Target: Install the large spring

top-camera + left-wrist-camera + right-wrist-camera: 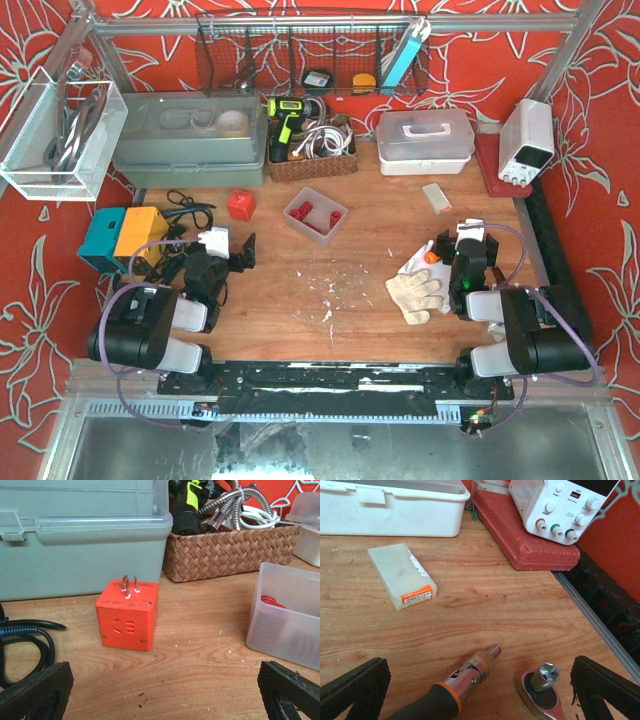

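Observation:
A small clear bin (338, 210) stands on the wooden table left of centre. It holds red coiled parts (306, 212) that look like springs. In the left wrist view the bin's wall (280, 630) is at the right, with the red coils (272, 602) showing through it. I cannot tell which coil is the large spring. My left gripper (236, 252) is open and empty, low over the table near-left of the bin; its jaws stand wide apart (165, 700). My right gripper (470, 240) is open and empty at the right, over a screwdriver (465, 680).
An orange plug cube (129, 615) sits ahead of the left gripper, with a grey tote (190, 130) and wicker basket (310, 150) behind. A ratchet with socket (545, 680), labelled white box (402, 575), red case (530, 535) and power supply (527, 140) lie right. A work glove (415, 290) lies centre-right.

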### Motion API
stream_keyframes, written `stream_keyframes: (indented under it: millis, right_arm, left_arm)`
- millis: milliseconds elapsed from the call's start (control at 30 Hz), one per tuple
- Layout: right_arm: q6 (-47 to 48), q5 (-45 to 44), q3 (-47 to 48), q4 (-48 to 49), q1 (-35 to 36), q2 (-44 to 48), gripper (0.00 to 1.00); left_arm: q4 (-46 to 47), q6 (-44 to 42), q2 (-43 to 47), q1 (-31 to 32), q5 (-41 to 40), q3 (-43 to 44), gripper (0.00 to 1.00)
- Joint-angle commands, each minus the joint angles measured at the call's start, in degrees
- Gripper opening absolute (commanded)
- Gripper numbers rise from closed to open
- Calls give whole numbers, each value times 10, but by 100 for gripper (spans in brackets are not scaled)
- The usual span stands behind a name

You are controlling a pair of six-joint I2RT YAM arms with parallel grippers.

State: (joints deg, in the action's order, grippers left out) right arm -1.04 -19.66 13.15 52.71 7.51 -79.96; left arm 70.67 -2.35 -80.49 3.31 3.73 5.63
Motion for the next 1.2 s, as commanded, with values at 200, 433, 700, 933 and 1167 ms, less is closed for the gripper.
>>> stream_keyframes:
  millis: [200, 433, 700, 933, 1167]
  right_arm:
    - [-5, -12, 11, 1, 2, 0, 99]
    - [-4, -12, 10, 1, 2, 1, 99]
    - [10, 18, 46, -141, 2, 101, 99]
    - [-54, -4, 152, -390, 2, 266, 99]
    - [-194, 17, 317, -703, 0, 306, 99]
  left_arm:
    - [9, -6, -2, -2, 0, 5, 100]
    - [10, -6, -2, -2, -1, 5, 100]
    - [-232, -7, 84, -2, 49, 107, 100]
    - [-452, 141, 149, -2, 29, 247, 100]
    - [-696, 258, 177, -2, 60, 407, 100]
